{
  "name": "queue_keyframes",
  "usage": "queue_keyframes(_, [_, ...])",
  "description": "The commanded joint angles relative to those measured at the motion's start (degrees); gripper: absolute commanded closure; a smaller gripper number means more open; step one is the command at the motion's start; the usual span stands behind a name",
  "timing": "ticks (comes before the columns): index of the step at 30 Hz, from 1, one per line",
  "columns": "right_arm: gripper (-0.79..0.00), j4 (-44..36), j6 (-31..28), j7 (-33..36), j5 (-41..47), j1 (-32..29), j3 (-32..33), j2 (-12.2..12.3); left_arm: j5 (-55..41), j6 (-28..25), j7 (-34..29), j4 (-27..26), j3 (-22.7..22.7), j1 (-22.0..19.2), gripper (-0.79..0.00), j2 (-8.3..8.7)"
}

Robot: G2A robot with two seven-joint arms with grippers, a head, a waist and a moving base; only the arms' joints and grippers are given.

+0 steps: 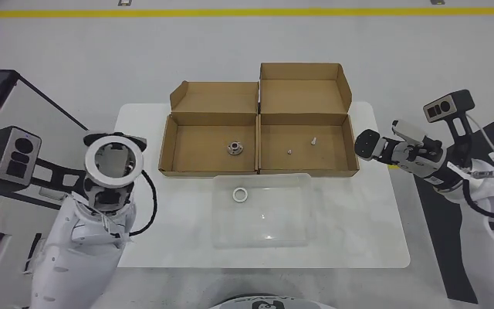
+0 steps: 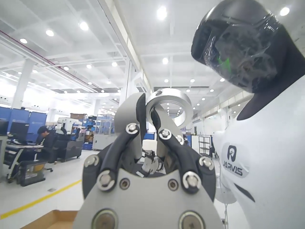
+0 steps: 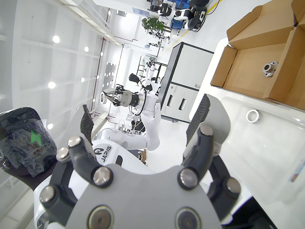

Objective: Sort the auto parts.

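Note:
My left gripper (image 2: 149, 110) is shut on the rim of a large silver metal ring (image 2: 169, 107) and holds it high in the air, off the table's left edge. From the top view that ring (image 1: 91, 159) looks big. My right gripper (image 3: 143, 117) is open and holds nothing; it hovers by the right cardboard box's right end (image 1: 360, 145). A small white ring (image 1: 241, 195) lies in the clear plastic tray (image 1: 262, 232). A flanged metal part (image 1: 233, 146) sits in the left cardboard box (image 1: 176, 147). Two small screws (image 1: 289, 151) (image 1: 314, 141) lie in the right box (image 1: 340, 151).
The two open boxes stand side by side at the back of the white table (image 1: 363, 232), flaps raised behind them. The tray sits just in front of them. A light grey cabinet (image 3: 181, 84) stands beyond the table's left end.

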Motion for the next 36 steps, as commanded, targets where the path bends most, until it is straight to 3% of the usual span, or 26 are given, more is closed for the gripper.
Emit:
queue_keyframes(1, [-0.785,0.00,0.00,0.00,0.00,0.00,0.00,0.00,-1.37,-0.82,0.96,-0.40,-0.19,0.27,0.000,-0.21])
queue_keyframes(9, [-0.785,0.00,0.00,0.00,0.00,0.00,0.00,0.00,0.05,-1.31,-0.92,-0.86,-1.69,1.02,0.000,-0.77])
queue_keyframes(14, [-0.785,0.00,0.00,0.00,0.00,0.00,0.00,0.00,5.47,1.25,-5.71,-1.05,-2.56,1.20,0.000,-0.94])
queue_keyframes(24, [-0.785,0.00,0.00,0.00,0.00,0.00,0.00,0.00,13.82,2.98,-10.08,-1.99,-0.98,1.82,0.000,-1.43])
queue_keyframes(36, [-0.785,0.00,0.00,0.00,0.00,0.00,0.00,0.00,3.74,4.53,-5.33,-2.84,-0.08,1.93,0.000,-2.26])
